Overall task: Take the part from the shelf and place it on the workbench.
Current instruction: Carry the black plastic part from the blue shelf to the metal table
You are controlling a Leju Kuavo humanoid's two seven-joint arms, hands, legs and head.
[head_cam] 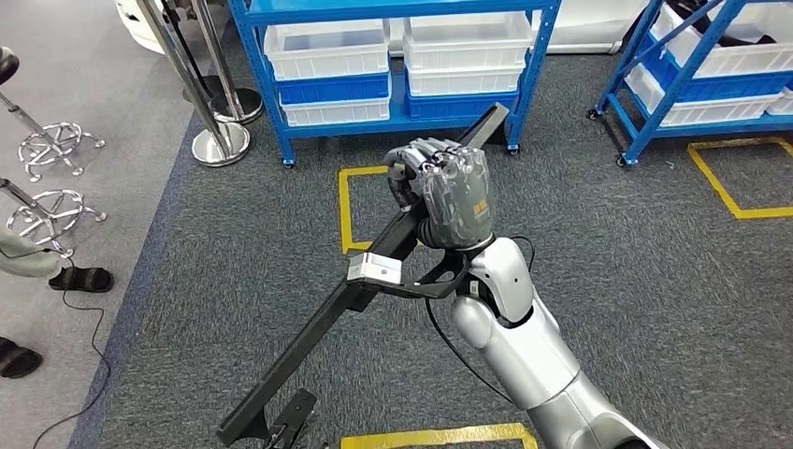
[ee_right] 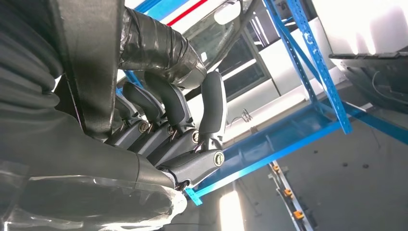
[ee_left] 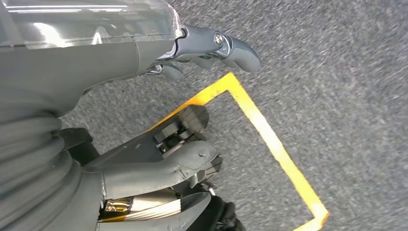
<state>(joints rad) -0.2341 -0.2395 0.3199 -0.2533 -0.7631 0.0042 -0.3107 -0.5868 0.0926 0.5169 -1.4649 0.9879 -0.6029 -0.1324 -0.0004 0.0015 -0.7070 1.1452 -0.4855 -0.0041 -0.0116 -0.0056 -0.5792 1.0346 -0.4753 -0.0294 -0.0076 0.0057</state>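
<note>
- right hand (head_cam: 455,192) fingers wrapped round long black bar part (head_cam: 309,346), gripped above middle
- looks stiff, long, likely tips; regrip nearer centre
- left hand (ee_left: 159,168) fingers apart, holding nothing

We note dark grey carpet flooring (head_cam: 655,281) marked with yellow tape squares (head_cam: 348,210). White plastic bins (head_cam: 327,49) stand near its far edge. At the carpet's left edge stand chrome stanchion bases (head_cam: 222,145), chrome stool feet (head_cam: 58,145) and a black sandal (head_cam: 82,278) on smooth grey floor.

Open carpet (head_cam: 608,243) ahead — blue shelves (head_cam: 402,65) (bins) beyond.
</note>
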